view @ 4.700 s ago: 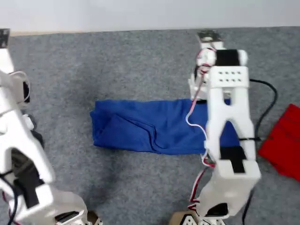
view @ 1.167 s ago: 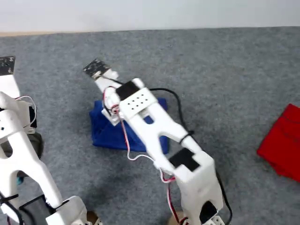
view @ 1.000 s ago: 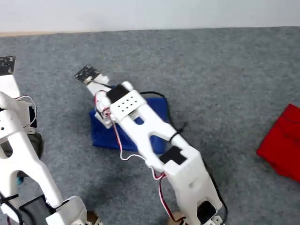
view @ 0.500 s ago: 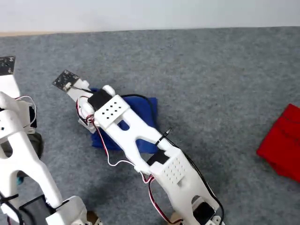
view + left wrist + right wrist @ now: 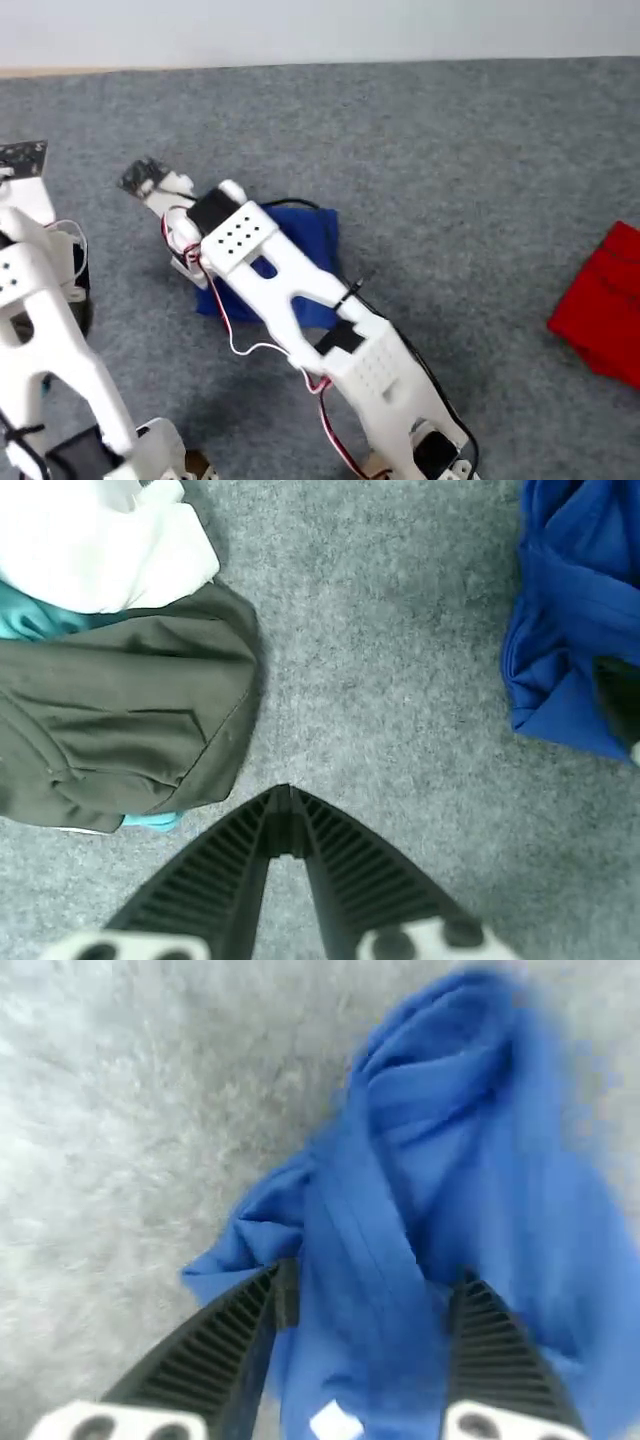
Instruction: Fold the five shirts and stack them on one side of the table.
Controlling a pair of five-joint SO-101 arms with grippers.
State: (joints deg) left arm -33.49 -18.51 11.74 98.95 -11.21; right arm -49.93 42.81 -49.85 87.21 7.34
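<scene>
The right hand [image 5: 372, 1280] is spread wide, its fingers straddling the bunched end of the folded blue shirt [image 5: 312, 232], which lies left of centre on the grey desk [image 5: 470, 150] beneath the right arm. The left hand [image 5: 290, 798] is pinched closed on nothing, above the desk between the blue shirt and a pile of shirts: dark olive shirt [image 5: 120, 720], white shirt [image 5: 90, 540], teal shirt [image 5: 28, 626]. A red shirt [image 5: 605, 305] lies well apart at the desk's right edge.
</scene>
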